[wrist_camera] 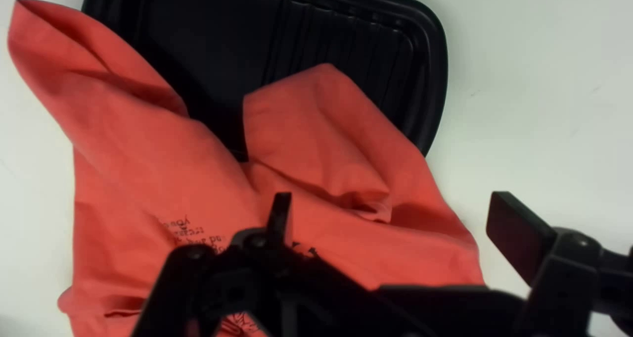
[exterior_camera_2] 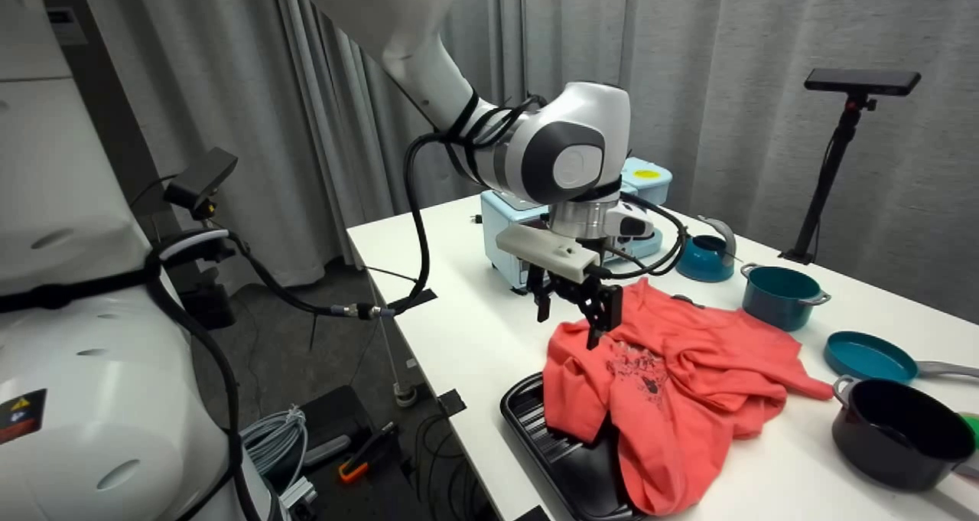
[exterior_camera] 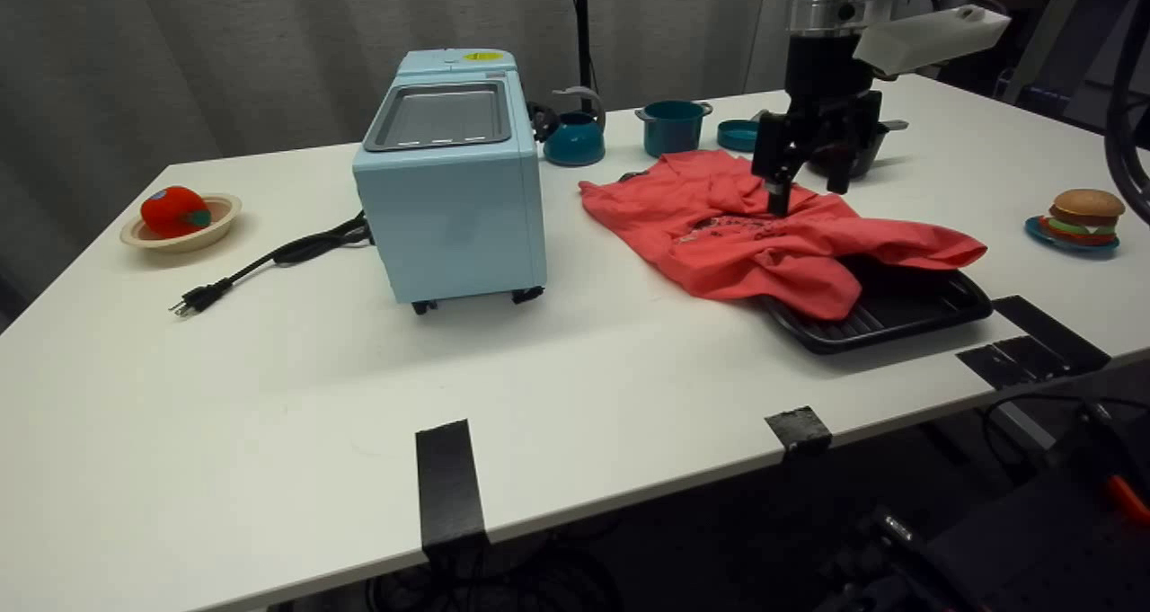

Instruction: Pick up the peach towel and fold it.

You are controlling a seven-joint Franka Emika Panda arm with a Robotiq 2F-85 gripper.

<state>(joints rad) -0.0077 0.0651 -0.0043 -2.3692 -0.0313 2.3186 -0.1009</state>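
The peach towel shows as a coral-red cloth [exterior_camera: 719,266], shaped like a shirt with dark print. It lies rumpled on the white table in both exterior views [exterior_camera_2: 688,406], partly over a black ridged tray [exterior_camera: 831,341]. In the wrist view, two loose flaps of the cloth [wrist_camera: 148,149] lie over the tray [wrist_camera: 437,79]. My gripper [wrist_camera: 390,203] is open and empty. One finger is over the cloth and one over bare table beyond its edge. In both exterior views, the gripper [exterior_camera: 807,197] points down and is well above the cloth [exterior_camera_2: 569,328].
A light-blue toaster oven [exterior_camera: 458,217] stands beside the cloth. Behind the cloth are a teal kettle [exterior_camera: 575,143], a teal pot [exterior_camera: 672,131], a teal pan [exterior_camera_2: 868,359] and a black pot [exterior_camera_2: 895,437]. A toy burger [exterior_camera: 1085,217] and a bowl [exterior_camera: 180,242] stand farther out.
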